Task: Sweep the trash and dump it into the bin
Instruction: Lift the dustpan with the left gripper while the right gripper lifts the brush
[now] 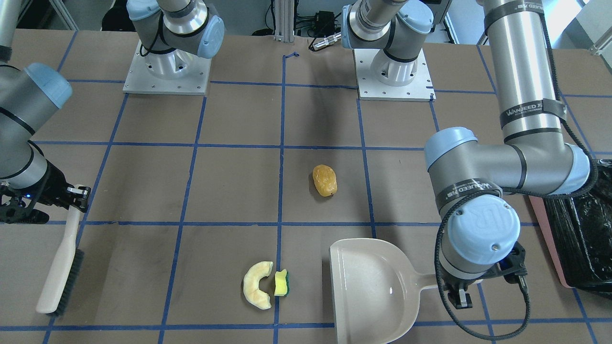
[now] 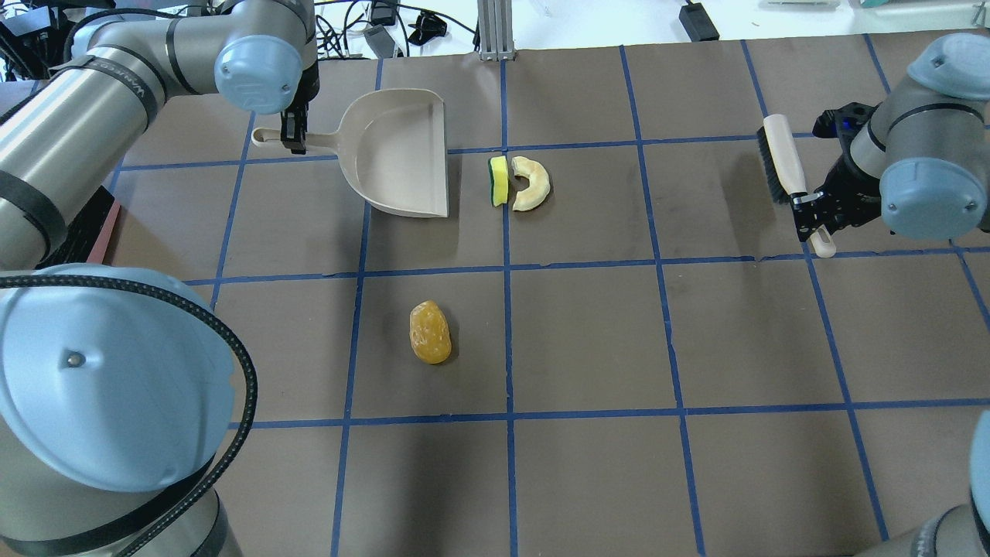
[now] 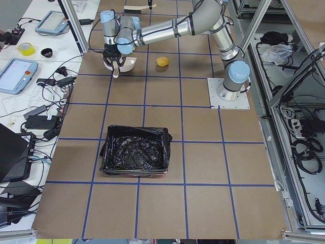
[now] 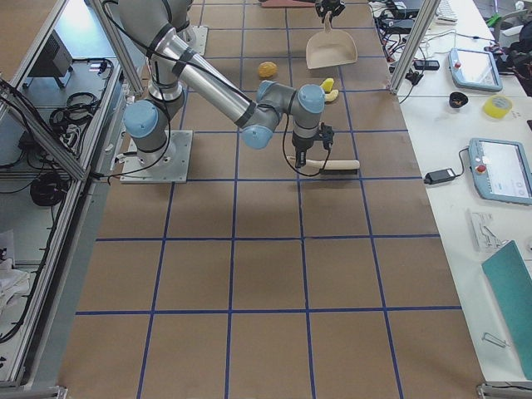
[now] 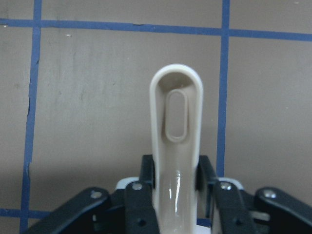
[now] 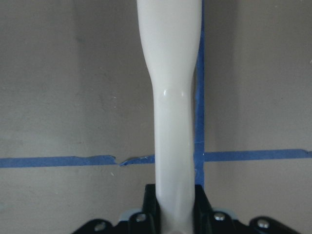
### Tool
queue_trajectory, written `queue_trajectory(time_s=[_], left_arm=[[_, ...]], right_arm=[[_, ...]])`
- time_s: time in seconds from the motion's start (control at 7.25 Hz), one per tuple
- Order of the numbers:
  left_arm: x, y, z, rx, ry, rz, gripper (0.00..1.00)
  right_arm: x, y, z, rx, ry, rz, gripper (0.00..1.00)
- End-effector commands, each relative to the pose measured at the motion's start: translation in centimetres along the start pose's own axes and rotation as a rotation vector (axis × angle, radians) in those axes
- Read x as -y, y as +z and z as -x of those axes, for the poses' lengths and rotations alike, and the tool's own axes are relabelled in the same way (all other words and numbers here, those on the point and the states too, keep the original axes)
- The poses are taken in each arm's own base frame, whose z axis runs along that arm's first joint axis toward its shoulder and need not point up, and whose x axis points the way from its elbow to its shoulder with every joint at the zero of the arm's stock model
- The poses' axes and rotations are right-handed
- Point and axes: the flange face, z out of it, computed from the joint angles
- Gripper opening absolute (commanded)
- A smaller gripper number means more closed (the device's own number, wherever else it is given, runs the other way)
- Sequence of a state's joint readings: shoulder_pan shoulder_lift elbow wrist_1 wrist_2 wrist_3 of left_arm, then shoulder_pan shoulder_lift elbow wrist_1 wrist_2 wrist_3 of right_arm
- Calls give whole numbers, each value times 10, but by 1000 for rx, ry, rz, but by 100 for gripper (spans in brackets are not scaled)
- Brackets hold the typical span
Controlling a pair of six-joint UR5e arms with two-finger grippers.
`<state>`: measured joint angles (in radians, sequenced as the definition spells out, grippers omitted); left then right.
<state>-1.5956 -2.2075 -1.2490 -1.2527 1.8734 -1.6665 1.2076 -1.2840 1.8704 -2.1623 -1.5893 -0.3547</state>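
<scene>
Pink rectangular bin (image 3: 134, 155), lined with crinkly black plastic, stands at the far left of the brown, blue-taped desk (image 2: 588, 340), well apart from the trash. The left gripper (image 2: 294, 143) has its fingers clamped on the handle of the beige plastic dustpan (image 2: 402, 155). Nearer the robot lies a yellow-orange lumpy oval (image 2: 430, 333). By the pan's mouth, a yellow-and-green sponge chunk (image 2: 499, 181) sits just beside a pale cream crescent (image 2: 534, 184). At right, the right gripper (image 2: 812, 220) has its fingers grasping the handle of a cream black-bristled brush (image 2: 785, 162).
</scene>
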Motion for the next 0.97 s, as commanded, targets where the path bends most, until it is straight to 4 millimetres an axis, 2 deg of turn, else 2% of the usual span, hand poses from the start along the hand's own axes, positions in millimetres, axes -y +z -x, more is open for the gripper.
queue_trajectory(time_s=[0.0,0.14,0.28,0.55,0.69,0.83], left_arm=[[-28,16,1,18,-16,-24,0],[-40,22,3,20,-26,-57,0],[-50,23,6,16,-27,-78,0],[-60,20,9,9,-23,-91,0],[-69,21,14,30,-2,-96,0],[-76,27,23,89,29,-106,0]], right_arm=[[-1,-27,44,-24,-58,-21,0],[-4,-33,61,-34,-84,-20,0],[-4,-34,96,-25,-119,-27,0],[-19,-32,202,-14,-57,-29,0],[-25,-30,230,30,-44,-25,0],[-25,-22,242,91,-4,0,0]])
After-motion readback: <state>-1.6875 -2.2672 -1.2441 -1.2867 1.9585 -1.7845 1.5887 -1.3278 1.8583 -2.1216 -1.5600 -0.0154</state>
